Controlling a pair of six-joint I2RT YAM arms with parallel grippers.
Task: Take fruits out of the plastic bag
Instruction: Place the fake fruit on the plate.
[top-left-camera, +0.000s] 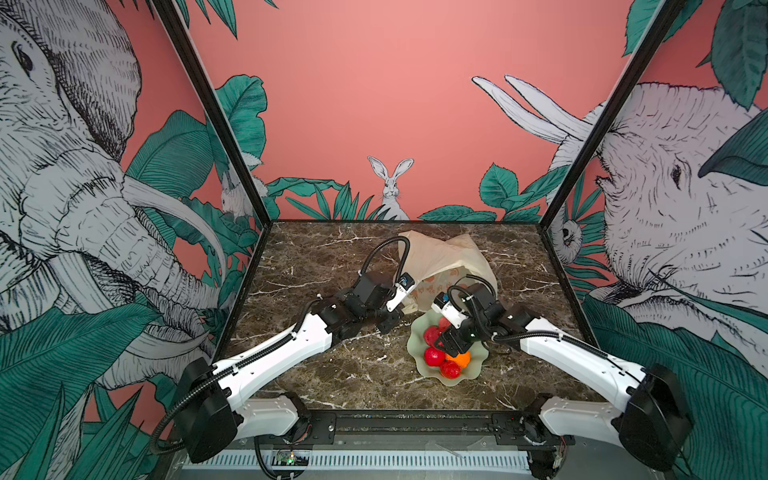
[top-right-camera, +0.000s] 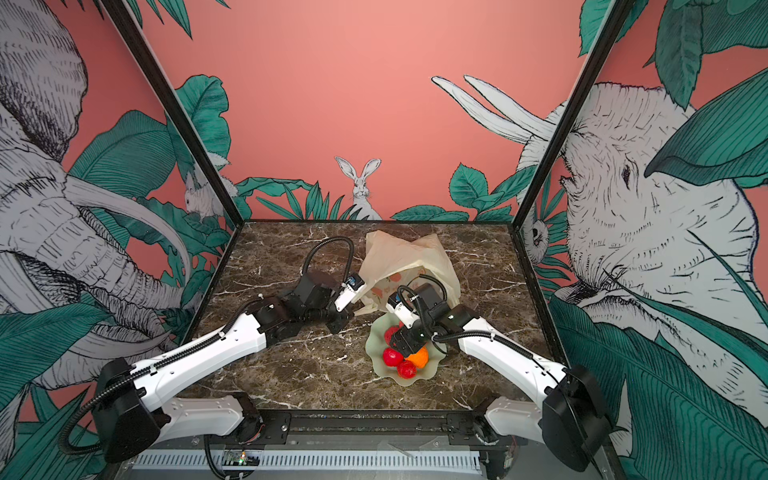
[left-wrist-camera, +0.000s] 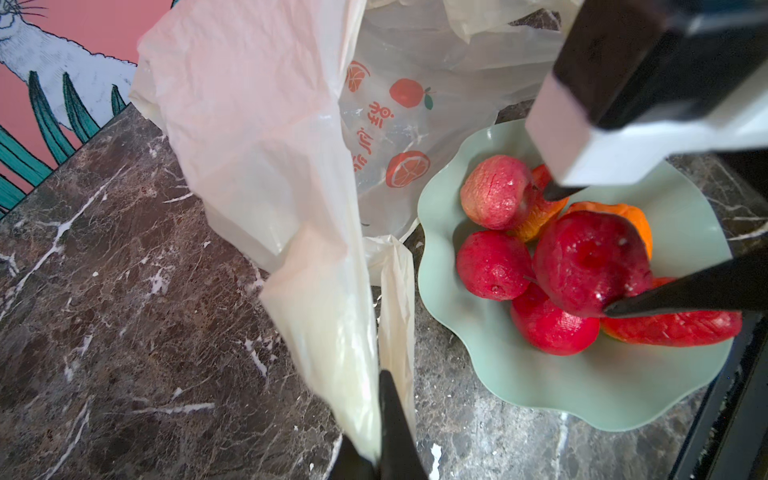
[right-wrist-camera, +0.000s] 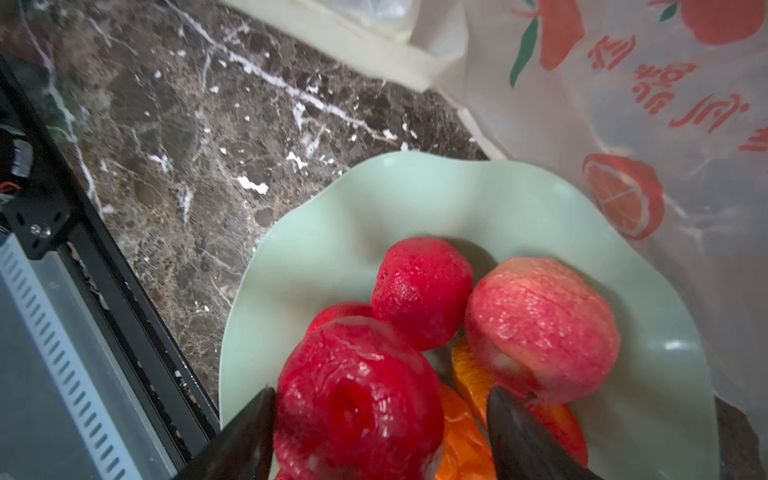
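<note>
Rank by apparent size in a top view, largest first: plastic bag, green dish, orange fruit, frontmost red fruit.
1. plastic bag
2. green dish
3. orange fruit and frontmost red fruit: these look alike, and the orange one is partly hidden, so they are left unranked.

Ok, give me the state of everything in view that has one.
pale green wavy-rimmed dish: upright, holding the fruits.
small red and orange toy fruits: piled in the dish.
thin cream-yellow plastic bag: slumped, mouth open towards the dish, no fruit visible inside.
left gripper: shut on a strip of the bag.
right gripper: open, astride the top red fruit.
</note>
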